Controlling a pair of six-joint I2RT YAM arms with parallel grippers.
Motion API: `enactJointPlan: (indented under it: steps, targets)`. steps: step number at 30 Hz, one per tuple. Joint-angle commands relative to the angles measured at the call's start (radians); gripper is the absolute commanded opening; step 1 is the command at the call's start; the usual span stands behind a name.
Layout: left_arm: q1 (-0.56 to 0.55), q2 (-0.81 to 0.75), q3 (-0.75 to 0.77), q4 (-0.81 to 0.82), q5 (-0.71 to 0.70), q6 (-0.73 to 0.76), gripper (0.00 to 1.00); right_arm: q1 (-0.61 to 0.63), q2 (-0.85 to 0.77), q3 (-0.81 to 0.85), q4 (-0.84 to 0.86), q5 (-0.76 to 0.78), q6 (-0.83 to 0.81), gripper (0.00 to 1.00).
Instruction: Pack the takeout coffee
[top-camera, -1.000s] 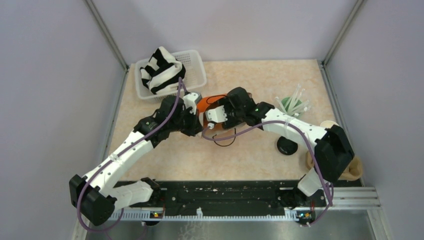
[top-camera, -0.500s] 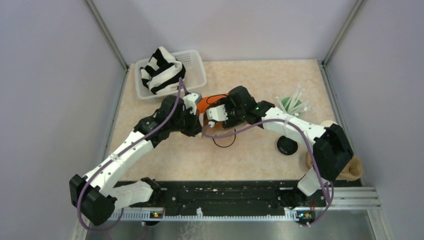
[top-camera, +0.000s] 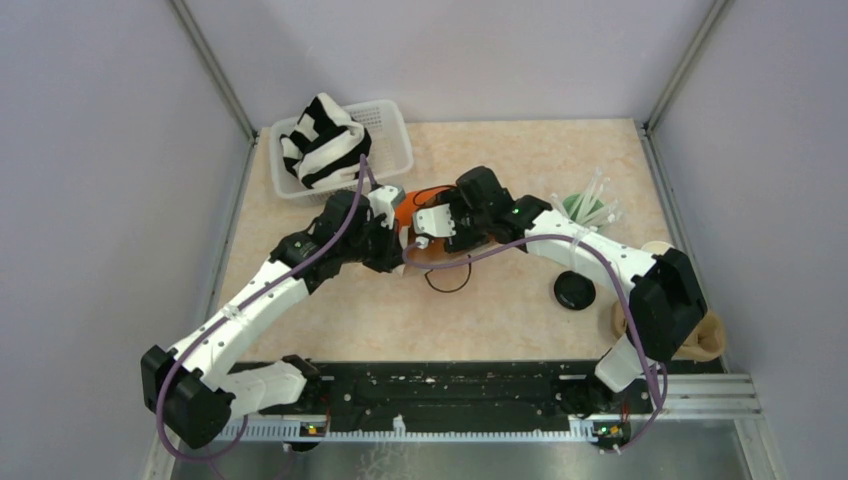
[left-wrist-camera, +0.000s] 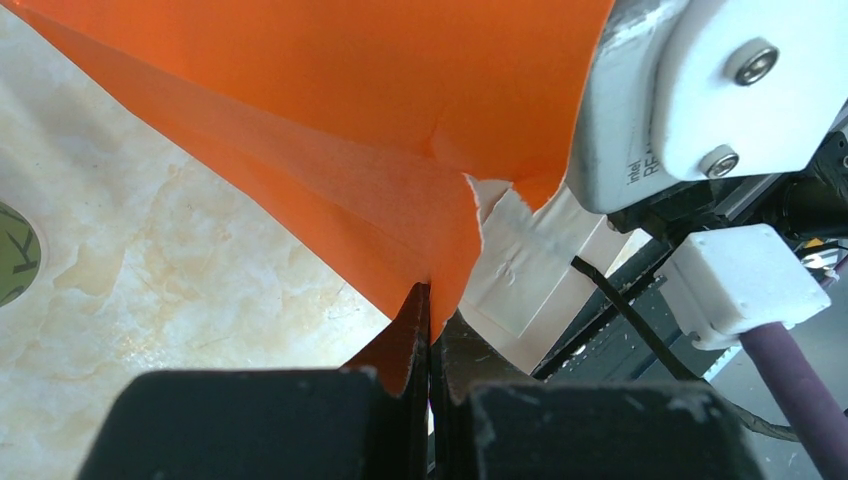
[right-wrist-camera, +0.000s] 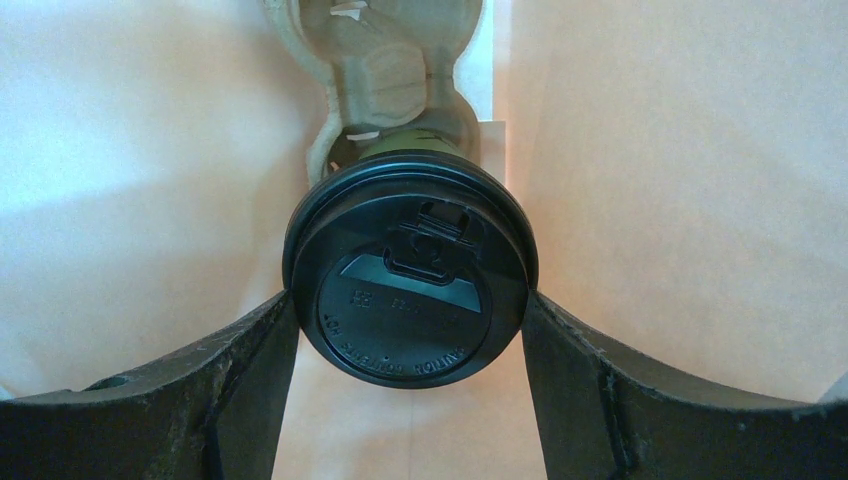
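We look down on the whole worktop (top-camera: 520, 160) from above and behind the arms (top-camera: 260, 295). Both wrist views sit close; left and overhead share the orange bag (left-wrist-camera: 330, 100).

A robot test cell in a laboratory is shown. A marble-patterned tabletop (top-camera: 500, 160) is enclosed by plain grey panels (top-camera: 100, 150), which are framed by aluminium posts (top-camera: 213, 70) at the upper left and upper right. Two white arms (top-camera: 250, 300) are bolted to a black rail (top-camera: 450, 385) along the bottom edge, and purple cables (top-camera: 361, 175) are left exposed. Staged props are laid out: a white basket (top-camera: 393, 133) at the upper left, a tumbler of straws (top-camera: 585, 207) and a loose black lid (top-camera: 574, 292) at the right.
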Motion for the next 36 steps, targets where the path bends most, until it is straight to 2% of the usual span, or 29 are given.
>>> enactJointPlan:
  steps: [1,14,22,30,36]
  targets:
    - [0.001,0.013,0.032,0.014,0.017,-0.008,0.00,-0.009,-0.003,0.020,0.029,-0.051,0.029,0.28]
    - [0.000,0.023,0.062,-0.004,0.017,-0.036,0.00,-0.027,0.102,0.010,0.043,-0.141,0.104,0.27]
    - [0.001,0.062,0.135,-0.053,0.063,-0.082,0.00,-0.001,0.088,0.016,0.091,0.010,0.198,0.30]
    - [0.003,0.081,0.211,-0.091,0.157,-0.147,0.00,0.043,0.036,-0.010,-0.080,-0.014,0.271,0.30]
    - [0.007,0.087,0.279,-0.162,0.199,-0.203,0.00,0.071,-0.024,0.033,-0.288,-0.069,0.361,0.30]
